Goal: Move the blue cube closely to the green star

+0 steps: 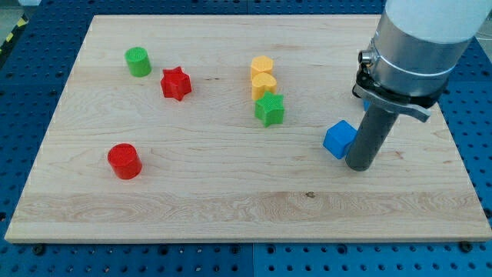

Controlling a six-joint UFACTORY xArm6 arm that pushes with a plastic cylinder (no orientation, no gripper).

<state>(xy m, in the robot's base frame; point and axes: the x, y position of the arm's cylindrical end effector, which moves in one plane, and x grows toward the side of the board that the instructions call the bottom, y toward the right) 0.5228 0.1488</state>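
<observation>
The blue cube (338,139) lies on the wooden board (231,200) at the view's right of centre. The green star (270,109) lies up and to the view's left of it, roughly a cube's width of bare board between them. My tip (359,165) rests on the board right against the blue cube's right side, slightly below it. The dark rod rises from the tip to the grey arm body at the view's top right.
A yellow heart (264,82) touches the green star's upper edge, with a yellow hexagon-like block (261,66) above it. A red star (176,83) and green cylinder (138,61) sit at upper left. A red cylinder (124,161) sits at lower left.
</observation>
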